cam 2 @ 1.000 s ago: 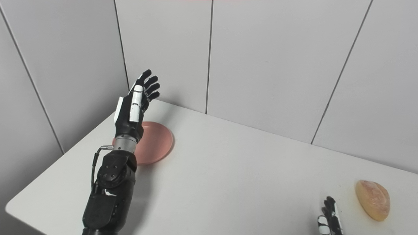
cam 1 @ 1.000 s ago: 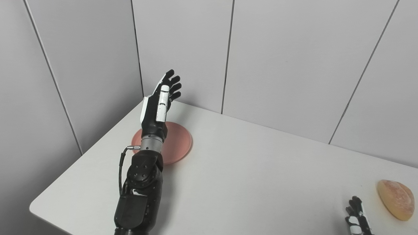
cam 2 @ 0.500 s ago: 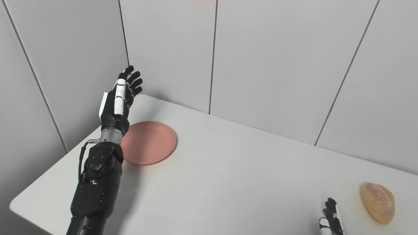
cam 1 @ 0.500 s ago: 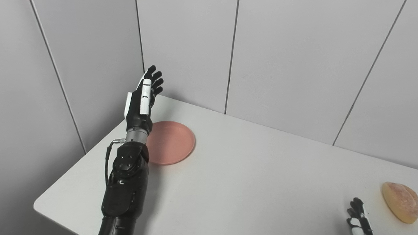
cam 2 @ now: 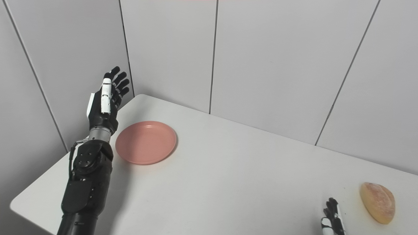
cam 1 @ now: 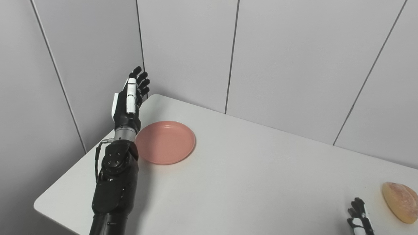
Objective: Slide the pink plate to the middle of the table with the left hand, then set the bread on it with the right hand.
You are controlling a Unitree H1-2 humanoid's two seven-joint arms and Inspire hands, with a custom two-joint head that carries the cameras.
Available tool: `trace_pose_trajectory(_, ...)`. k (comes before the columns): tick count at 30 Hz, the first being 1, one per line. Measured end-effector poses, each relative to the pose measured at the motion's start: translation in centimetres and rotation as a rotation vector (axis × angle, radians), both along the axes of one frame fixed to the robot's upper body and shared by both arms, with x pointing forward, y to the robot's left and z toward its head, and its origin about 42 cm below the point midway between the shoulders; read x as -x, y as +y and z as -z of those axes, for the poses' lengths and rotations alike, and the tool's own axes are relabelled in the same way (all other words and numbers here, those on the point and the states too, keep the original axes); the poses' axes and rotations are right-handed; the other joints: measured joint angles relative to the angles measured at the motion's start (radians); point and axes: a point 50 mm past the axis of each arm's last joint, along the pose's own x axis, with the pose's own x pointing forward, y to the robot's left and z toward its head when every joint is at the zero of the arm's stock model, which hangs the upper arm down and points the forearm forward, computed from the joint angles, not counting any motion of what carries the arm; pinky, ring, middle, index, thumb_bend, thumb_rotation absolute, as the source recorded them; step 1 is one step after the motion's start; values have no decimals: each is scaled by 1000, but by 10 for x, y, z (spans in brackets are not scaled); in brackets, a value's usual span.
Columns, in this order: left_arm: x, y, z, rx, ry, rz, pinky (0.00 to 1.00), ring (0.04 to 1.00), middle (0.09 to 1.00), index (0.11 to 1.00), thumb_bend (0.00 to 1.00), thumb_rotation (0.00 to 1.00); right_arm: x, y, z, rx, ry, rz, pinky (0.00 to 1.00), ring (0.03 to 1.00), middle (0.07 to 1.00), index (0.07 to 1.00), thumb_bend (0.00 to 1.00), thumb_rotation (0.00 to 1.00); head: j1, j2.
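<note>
Across the smooth white table [cam 1: 248,182] that fills the lower part of both head views, everything can be placed from the round, shallow pink plate [cam 1: 165,142], which lies flat near the far left corner, well short of the table's middle. Just beside the plate's left edge, raised above the tabletop and not touching the plate, stands the black-and-white left hand [cam 1: 128,101], its fingers straight, spread and empty. Well apart from the plate, at the near right edge, lies the tan, crusty half-round bread [cam 1: 400,202]; between it and the plate, close to the bread, only the tip of the right hand [cam 2: 332,218] shows, too little to tell how its fingers are set. The plate looks light, stiff and slick on this surface, so it should slide readily under a flat push on its raised left rim. The bread looks light and somewhat yielding, best grasped across its rounded top.
</note>
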Motion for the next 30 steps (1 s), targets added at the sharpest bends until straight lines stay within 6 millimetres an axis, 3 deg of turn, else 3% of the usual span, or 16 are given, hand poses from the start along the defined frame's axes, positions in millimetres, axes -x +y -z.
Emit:
trace_pose_trajectory(11, -1, 11, 20, 77, 48, -16, 888, 891, 889, 877, 334, 1000, 0, -1, -1, -6, -2, -3, 1000, 1000, 1000, 1000, 236, 1000, 9, 3)
trace_pose_trajectory(24, 3, 23, 42, 162, 88, -28, 944, 920, 913, 895, 351, 1000, 0, -2, -1, -13, -1, -5, 1000, 1000, 1000, 1000, 219, 1000, 14, 11)
trace_pose_trajectory(30, 8, 34, 41, 165, 84, -40, 939, 910, 898, 892, 335, 1000, 0, -5, -2, -41, -1, -6, 1000, 1000, 1000, 1000, 217, 1000, 17, 18)
